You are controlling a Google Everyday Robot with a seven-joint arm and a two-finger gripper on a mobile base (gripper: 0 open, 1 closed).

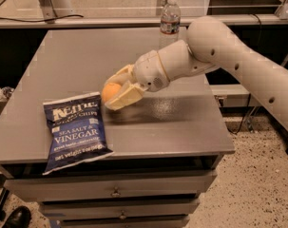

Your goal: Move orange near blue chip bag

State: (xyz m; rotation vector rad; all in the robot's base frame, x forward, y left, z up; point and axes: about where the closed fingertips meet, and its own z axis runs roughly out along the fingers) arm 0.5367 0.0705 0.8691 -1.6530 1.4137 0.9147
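The orange is a small round fruit held between the cream fingers of my gripper, low over the grey table, just right of the blue chip bag's upper edge. The blue chip bag lies flat at the table's front left, with white lettering, its lower end hanging a little over the front edge. My gripper is shut on the orange, and the white arm reaches in from the right.
A clear plastic water bottle stands at the table's back edge behind the arm. Drawers sit under the tabletop. A railing and shelf run behind the table.
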